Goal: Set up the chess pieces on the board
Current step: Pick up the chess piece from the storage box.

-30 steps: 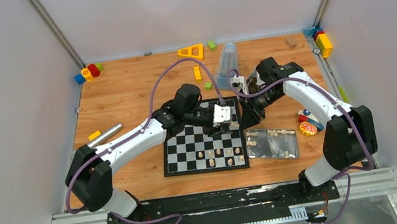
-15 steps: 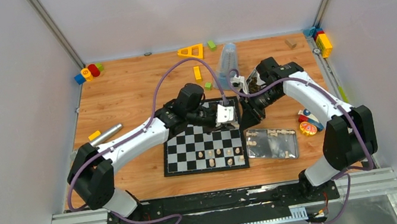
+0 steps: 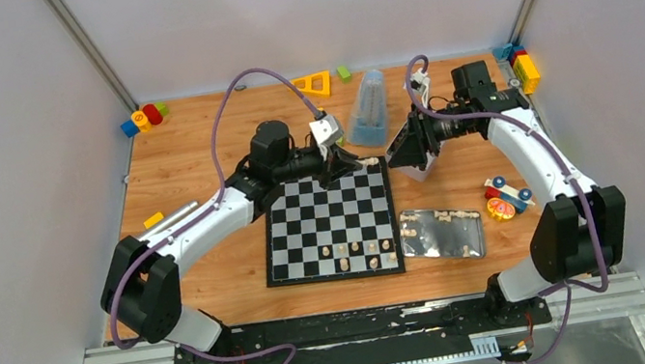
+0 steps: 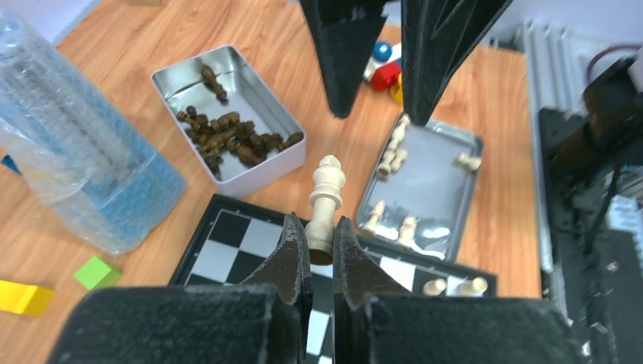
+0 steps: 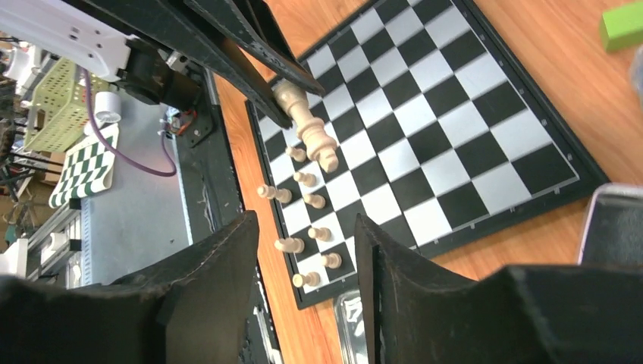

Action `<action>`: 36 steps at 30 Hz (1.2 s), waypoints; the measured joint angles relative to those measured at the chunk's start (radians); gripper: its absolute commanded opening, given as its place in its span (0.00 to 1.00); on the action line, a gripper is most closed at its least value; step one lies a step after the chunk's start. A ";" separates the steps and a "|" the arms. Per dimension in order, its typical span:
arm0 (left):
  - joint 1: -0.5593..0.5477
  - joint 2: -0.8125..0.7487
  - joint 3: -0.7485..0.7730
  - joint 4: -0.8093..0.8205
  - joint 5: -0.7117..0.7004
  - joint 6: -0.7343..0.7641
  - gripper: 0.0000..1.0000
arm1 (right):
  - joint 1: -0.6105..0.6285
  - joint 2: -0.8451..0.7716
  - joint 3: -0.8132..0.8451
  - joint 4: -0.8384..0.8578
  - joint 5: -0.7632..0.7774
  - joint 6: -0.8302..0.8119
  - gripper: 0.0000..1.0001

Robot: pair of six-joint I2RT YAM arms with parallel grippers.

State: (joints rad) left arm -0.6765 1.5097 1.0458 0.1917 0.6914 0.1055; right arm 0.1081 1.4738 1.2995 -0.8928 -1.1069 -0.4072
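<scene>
Wooden bench. Black-and-white checkered chessboard lies flat mid-bench, toward the arm bases. Clear blue-tinted bubble-wrap package lies beyond the board's far edge.

Two open rectangular tins:
- metal tin of dark brown chessmen, just off the board's far right corner
- metal tin of cream chessmen, beside the board's right edge

Left jaws clenched on the base of a tall cream chess piece, held over the board's far edge. Right jaws spread, nothing between them, hovering near that far right corner.

Several small cream chess pieces stand on the two nearest ranks, mostly the right half.
</scene>
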 measured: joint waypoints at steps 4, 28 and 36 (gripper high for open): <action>0.005 -0.003 -0.011 0.106 0.023 -0.161 0.00 | 0.006 -0.005 -0.006 0.118 -0.049 0.107 0.65; 0.003 0.008 -0.022 0.272 0.084 -0.381 0.00 | 0.035 -0.003 -0.042 0.272 -0.171 0.257 0.18; 0.003 0.013 -0.023 0.280 0.085 -0.382 0.31 | 0.036 -0.003 -0.042 0.274 -0.173 0.257 0.01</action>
State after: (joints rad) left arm -0.6739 1.5223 1.0233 0.4713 0.7765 -0.2768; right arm 0.1440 1.4708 1.2575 -0.6186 -1.2797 -0.1505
